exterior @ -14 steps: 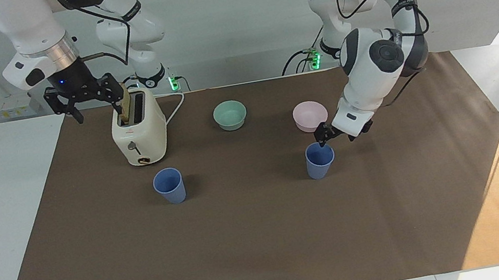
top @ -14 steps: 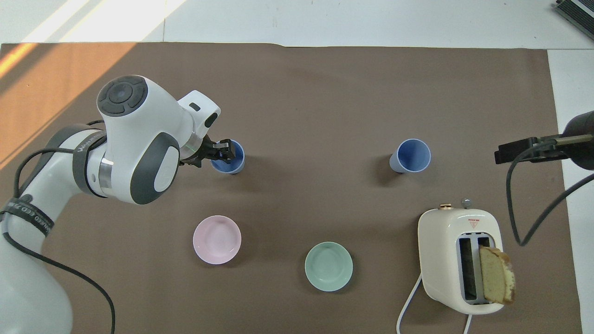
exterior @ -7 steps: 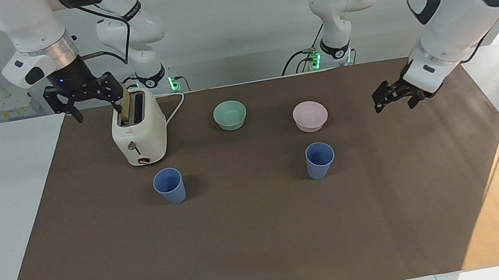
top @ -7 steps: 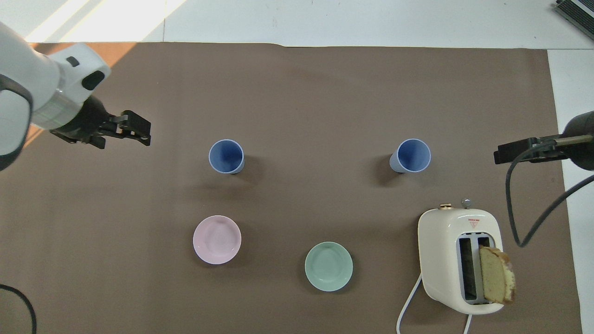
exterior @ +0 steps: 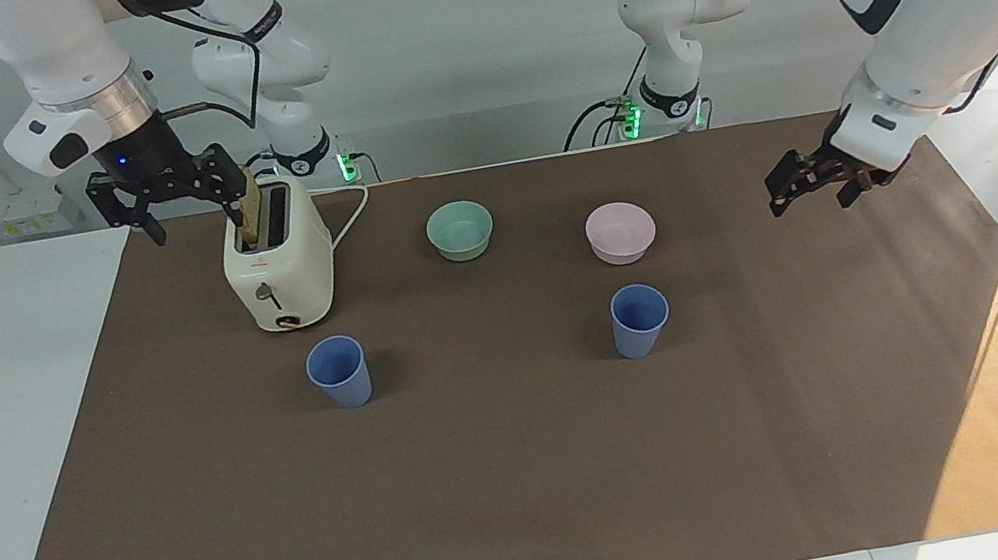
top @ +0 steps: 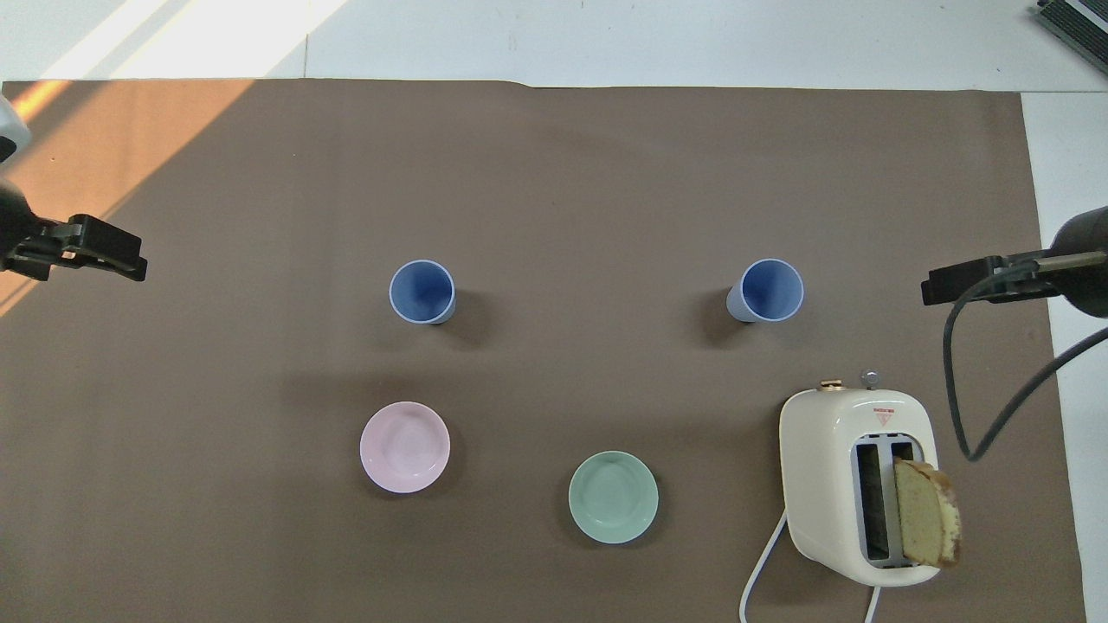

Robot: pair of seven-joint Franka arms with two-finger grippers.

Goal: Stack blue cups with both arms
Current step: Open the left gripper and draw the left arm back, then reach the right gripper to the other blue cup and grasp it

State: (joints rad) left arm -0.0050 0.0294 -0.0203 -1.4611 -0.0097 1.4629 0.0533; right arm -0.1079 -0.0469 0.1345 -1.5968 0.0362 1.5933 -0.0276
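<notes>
Two blue cups stand upright and apart on the brown mat, one (exterior: 339, 373) (top: 765, 292) just farther from the robots than the toaster, the other (exterior: 640, 320) (top: 421, 292) just farther than the pink bowl. My left gripper (exterior: 809, 203) (top: 121, 258) hangs open and empty above the mat toward the left arm's end, well clear of the cups. Up in the air beside the toaster's top, my right gripper (exterior: 193, 220) (top: 939, 290) waits open and holds nothing.
A cream toaster (exterior: 279, 266) (top: 857, 484) with a bread slice (exterior: 246, 211) (top: 926, 523) sticking out stands toward the right arm's end. A mint-green bowl (exterior: 463, 247) (top: 613, 497) and a pale pink bowl (exterior: 622, 249) (top: 404, 446) sit nearer the robots than the cups.
My left gripper has pulled off the rim of the cup by the pink bowl and swung up and out toward the left arm's end of the table. The right arm has not moved.
</notes>
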